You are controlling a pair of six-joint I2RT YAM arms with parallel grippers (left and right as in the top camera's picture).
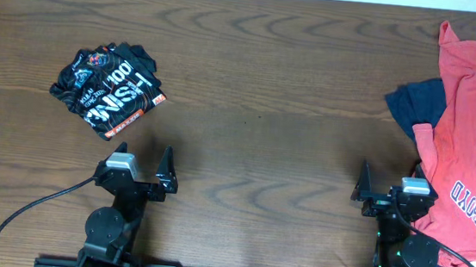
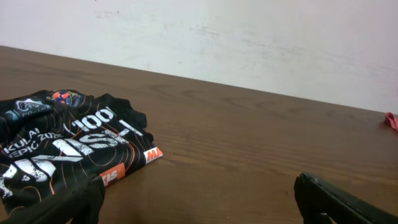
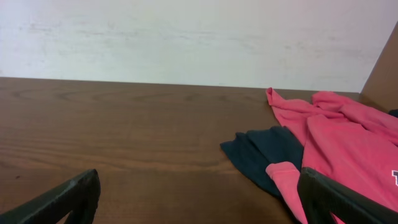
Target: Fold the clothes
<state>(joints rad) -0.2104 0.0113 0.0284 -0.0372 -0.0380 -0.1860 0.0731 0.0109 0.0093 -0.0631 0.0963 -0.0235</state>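
The black jersey (image 1: 110, 89) with white, red and orange logos lies folded into a compact bundle at the left of the table. It also shows in the left wrist view (image 2: 59, 146), ahead and to the left. My left gripper (image 1: 141, 165) is open and empty, just in front of the jersey (image 2: 199, 202). My right gripper (image 1: 387, 183) is open and empty at the front right (image 3: 199, 199), beside the pile of other garments.
A red T-shirt (image 1: 472, 128) with navy-white lettering lies spread at the right edge, over a plain navy garment (image 1: 415, 106). Both show in the right wrist view: the red T-shirt (image 3: 348, 143) and the navy garment (image 3: 264, 152). Bare wooden table (image 1: 267, 93) lies between.
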